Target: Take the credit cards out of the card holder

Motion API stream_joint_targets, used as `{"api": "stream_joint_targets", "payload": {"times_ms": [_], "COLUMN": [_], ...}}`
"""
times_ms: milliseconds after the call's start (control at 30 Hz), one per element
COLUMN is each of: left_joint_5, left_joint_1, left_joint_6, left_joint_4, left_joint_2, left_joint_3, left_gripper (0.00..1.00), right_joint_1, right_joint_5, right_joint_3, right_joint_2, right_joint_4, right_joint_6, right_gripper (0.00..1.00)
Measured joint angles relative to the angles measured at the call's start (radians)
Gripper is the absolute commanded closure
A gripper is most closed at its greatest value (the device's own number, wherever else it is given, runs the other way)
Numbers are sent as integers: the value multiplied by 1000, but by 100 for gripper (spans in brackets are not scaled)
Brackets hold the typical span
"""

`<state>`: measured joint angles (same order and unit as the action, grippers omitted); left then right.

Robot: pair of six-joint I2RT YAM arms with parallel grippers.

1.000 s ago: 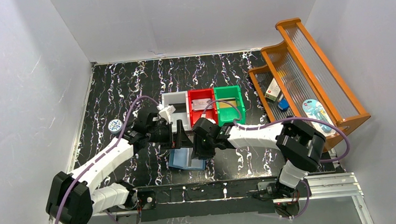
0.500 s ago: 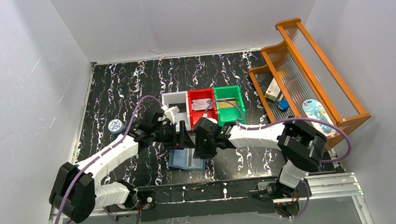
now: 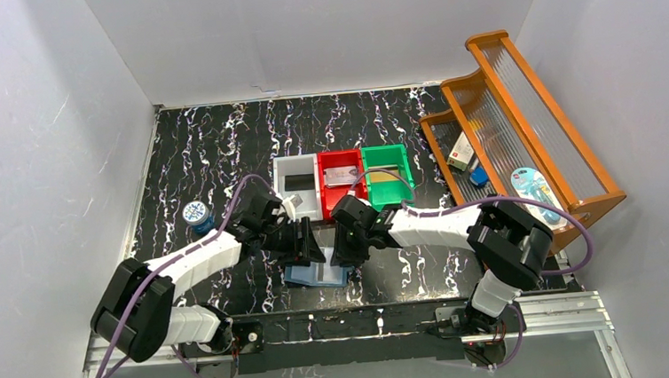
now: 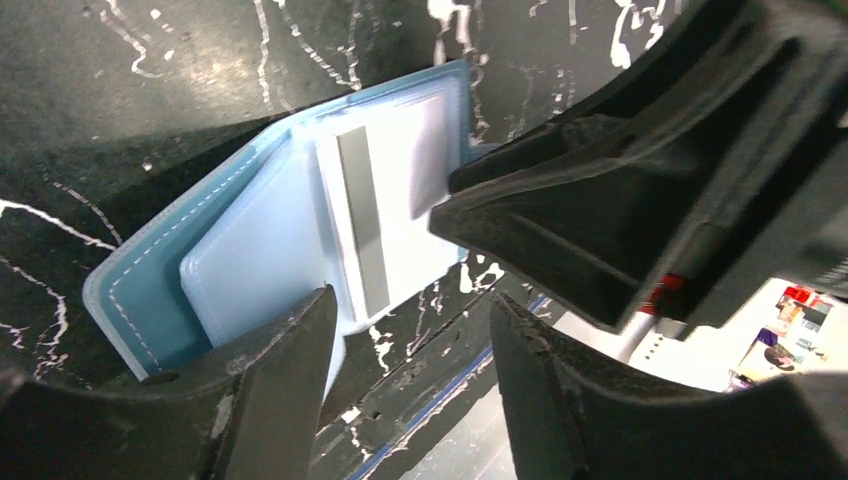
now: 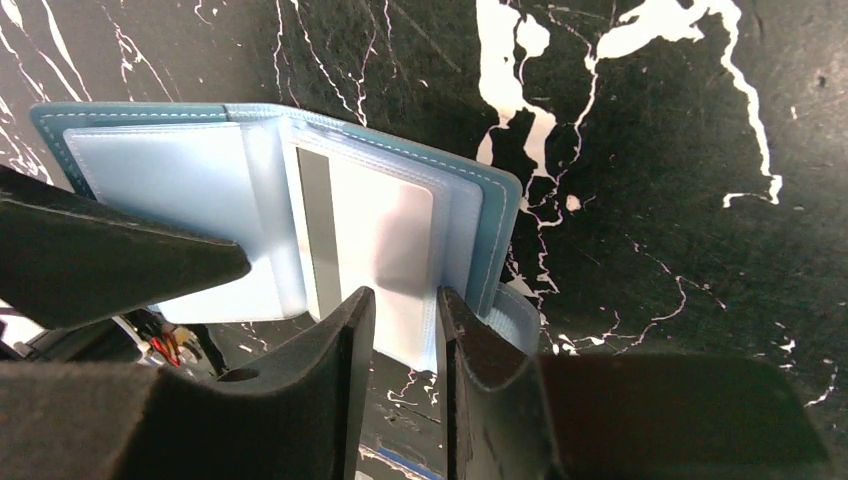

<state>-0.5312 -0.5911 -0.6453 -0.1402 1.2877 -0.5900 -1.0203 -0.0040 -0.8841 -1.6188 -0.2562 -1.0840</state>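
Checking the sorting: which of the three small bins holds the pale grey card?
The red bin, middle of the row, holds the pale grey card; the white bin holds a black one.

Credit card [image 5: 380, 230] lies inside card holder [image 5: 160, 175] on table [image 3: 203, 145].

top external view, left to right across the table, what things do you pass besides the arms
round blue tin → white bin → red bin → green bin → wooden rack
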Motion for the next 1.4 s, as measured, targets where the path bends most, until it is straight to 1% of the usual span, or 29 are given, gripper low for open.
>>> {"api": "stream_joint_targets", "payload": {"times_ms": [100,167,400,600,800,967,1033,1067,1267,1400], "left_joint_5": [14,26,18,12,8,21,23,27,53,64], "left_joint_1": [0,0,1,1,5,6,6,6,4,2], "left_joint_6": [-10,-23,-75,-124,-166,-187,-195,-201,-200,-200], "left_joint_4": [19,32,135,221,272,278,282,285,272,270], "left_joint_2": [15,28,49,49,48,45,40,37,17,11], "left_joint_3": [24,48,112,153,185,195,199,202,202,202], "left_gripper": [49,51,62,69,83,100,100,100,100,100], "right_joint_1": [6,9,20,25,27,30,32,33,32,30], "right_joint_5": [-16,-26,-49,-63,-68,-71,-71,-71,-67,-44], "right_joint_3": [6,11,17,17,17,17,17,17,17,16], "right_joint_2": [-1,-1,-6,-11,-12,-13,-13,-13,-10,4], "right_joint_4": [15,25,39,42,43,43,42,42,48,37], "right_joint_6": [-1,-2,-2,0,6,10,11,11,9,11], "right_gripper": [63,65,71,71,71,71,71,68,60,57]}}
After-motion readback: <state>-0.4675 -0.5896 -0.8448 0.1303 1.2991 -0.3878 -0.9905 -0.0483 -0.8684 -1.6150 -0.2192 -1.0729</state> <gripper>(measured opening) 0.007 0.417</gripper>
